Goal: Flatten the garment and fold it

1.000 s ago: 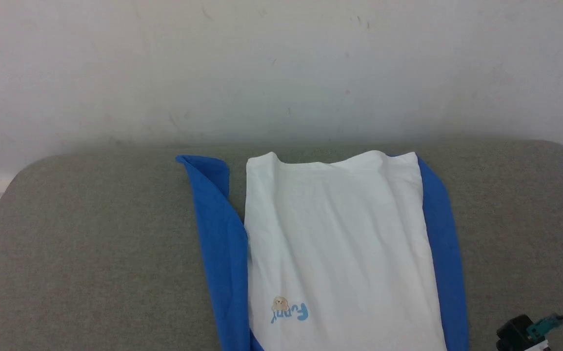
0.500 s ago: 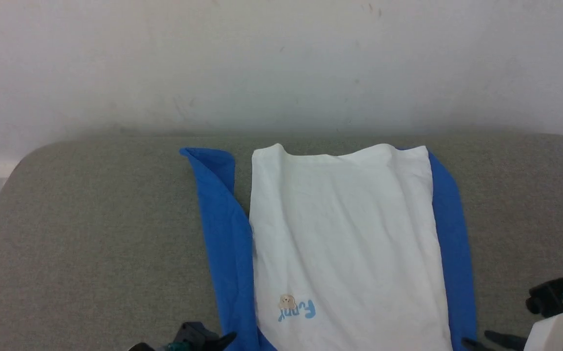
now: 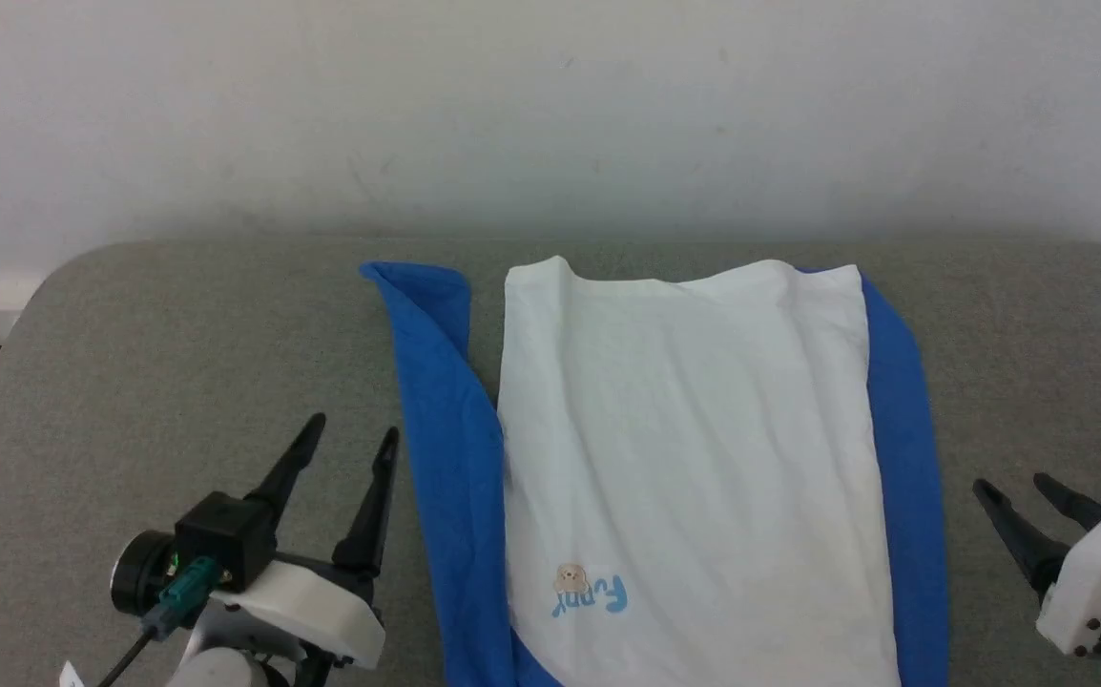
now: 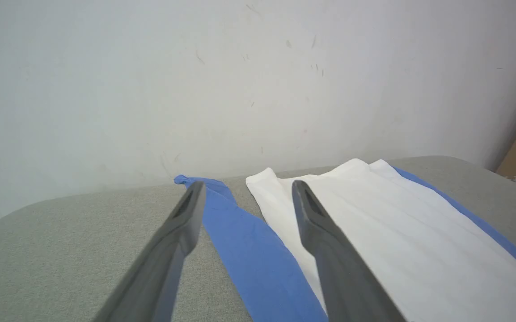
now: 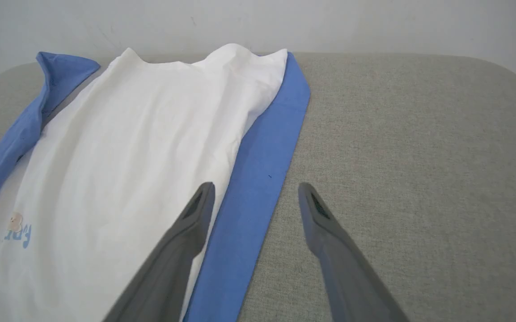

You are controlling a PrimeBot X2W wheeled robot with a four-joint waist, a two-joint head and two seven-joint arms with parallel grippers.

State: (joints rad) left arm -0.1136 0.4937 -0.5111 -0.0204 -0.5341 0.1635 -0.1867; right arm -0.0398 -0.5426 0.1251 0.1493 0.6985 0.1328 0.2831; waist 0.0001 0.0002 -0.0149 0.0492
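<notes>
The white T-shirt (image 3: 684,448) with royal-blue sleeves lies folded into a long panel on the middle of the grey bench (image 3: 178,334), with a blue strip along each side, its far edge toward the white wall (image 3: 550,114) and the small bear print (image 3: 570,576) at its near left. The left pincer (image 3: 354,427) is just beside the shirt's left blue edge, fingers spread and empty. The right pincer (image 3: 1010,483) stands near the right blue edge, likewise released, with nothing between its fingers.
</notes>
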